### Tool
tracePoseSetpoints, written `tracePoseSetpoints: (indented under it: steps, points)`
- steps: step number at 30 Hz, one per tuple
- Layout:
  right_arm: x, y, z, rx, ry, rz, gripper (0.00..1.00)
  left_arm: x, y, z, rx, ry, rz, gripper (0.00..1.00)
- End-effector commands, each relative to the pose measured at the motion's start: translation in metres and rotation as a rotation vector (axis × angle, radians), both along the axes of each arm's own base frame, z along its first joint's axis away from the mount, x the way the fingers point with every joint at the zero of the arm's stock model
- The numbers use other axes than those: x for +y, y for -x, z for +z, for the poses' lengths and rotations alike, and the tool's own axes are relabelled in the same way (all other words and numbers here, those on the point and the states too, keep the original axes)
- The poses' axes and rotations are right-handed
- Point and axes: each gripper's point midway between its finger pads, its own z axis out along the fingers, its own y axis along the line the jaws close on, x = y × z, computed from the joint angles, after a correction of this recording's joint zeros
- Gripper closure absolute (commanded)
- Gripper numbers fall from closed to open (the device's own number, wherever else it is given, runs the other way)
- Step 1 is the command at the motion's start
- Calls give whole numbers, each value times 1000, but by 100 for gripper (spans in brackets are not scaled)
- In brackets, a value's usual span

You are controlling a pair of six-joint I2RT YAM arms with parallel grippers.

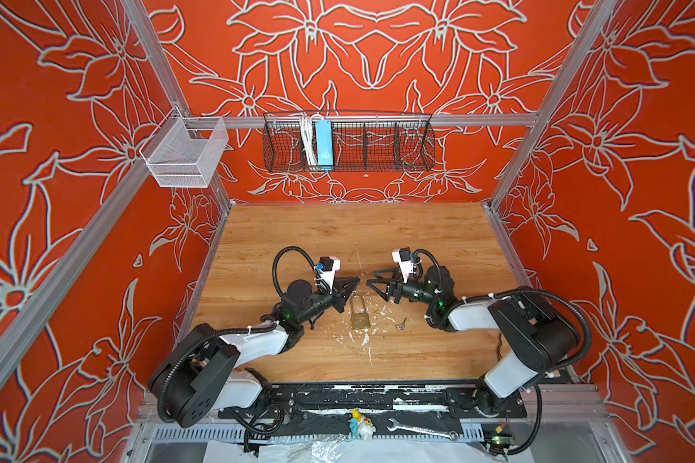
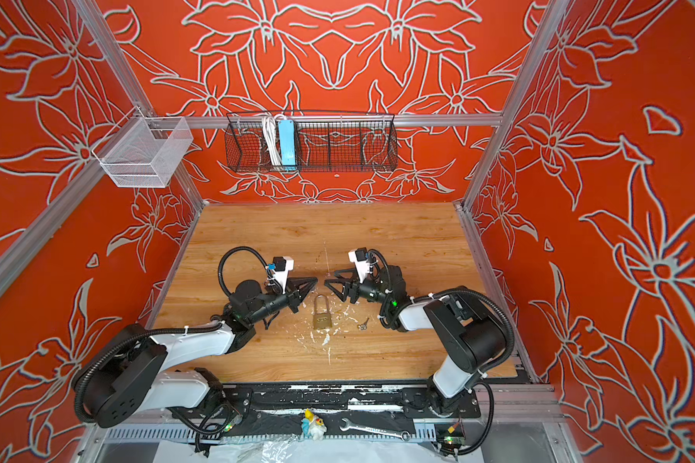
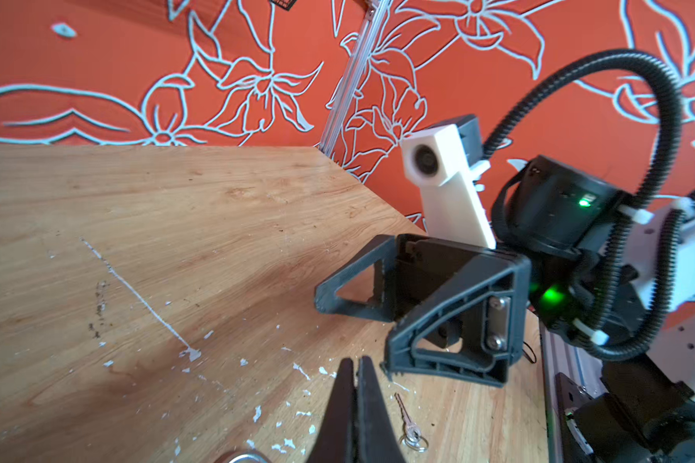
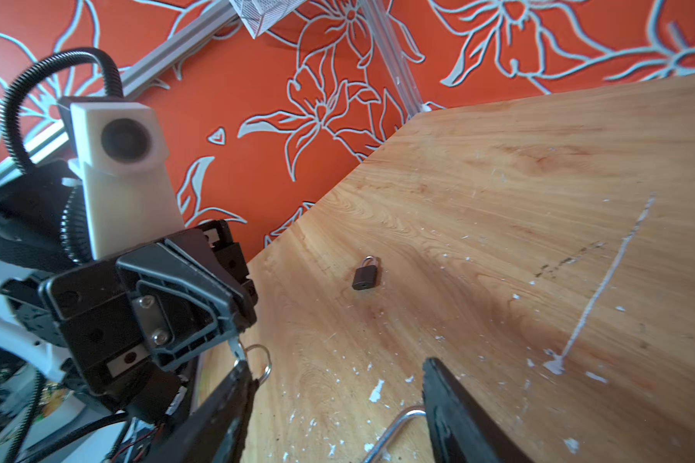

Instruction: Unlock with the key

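key (image 1: 401, 323) handover pending: the right claw (image 1: 371, 279) hangs released and empty, tip to tip with the left claw (image 1: 357, 280), which is clenched on a key. below them on the bench (image 1: 297, 236) lies the brass padlock (image 1: 360, 316), shackle shut, with another key flat near it on the right arm's side. the grasp likely wants a mid-air, square pinch across the held key, clear of its ring (image 3: 415, 441).

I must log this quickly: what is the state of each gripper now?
Left gripper: closed, a key with a ring at its fingertips.
Right gripper: open, holding nothing; another key lies loose.
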Motion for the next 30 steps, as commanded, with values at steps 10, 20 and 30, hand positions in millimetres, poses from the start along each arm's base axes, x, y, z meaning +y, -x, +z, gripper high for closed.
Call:
tracePoseSetpoints:
  steps: [10, 20, 30]
  points:
    - [27, 25, 22, -58, -46, 148, 43, -6, 4, 14, 5, 82, -47, 100]
    - [41, 31, 17, -47, -27, 193, 55, -7, 3, 14, 21, 108, -52, 100]
    - [45, 29, 10, -29, 1, 189, 70, -9, 7, 18, 26, 117, -77, 100]
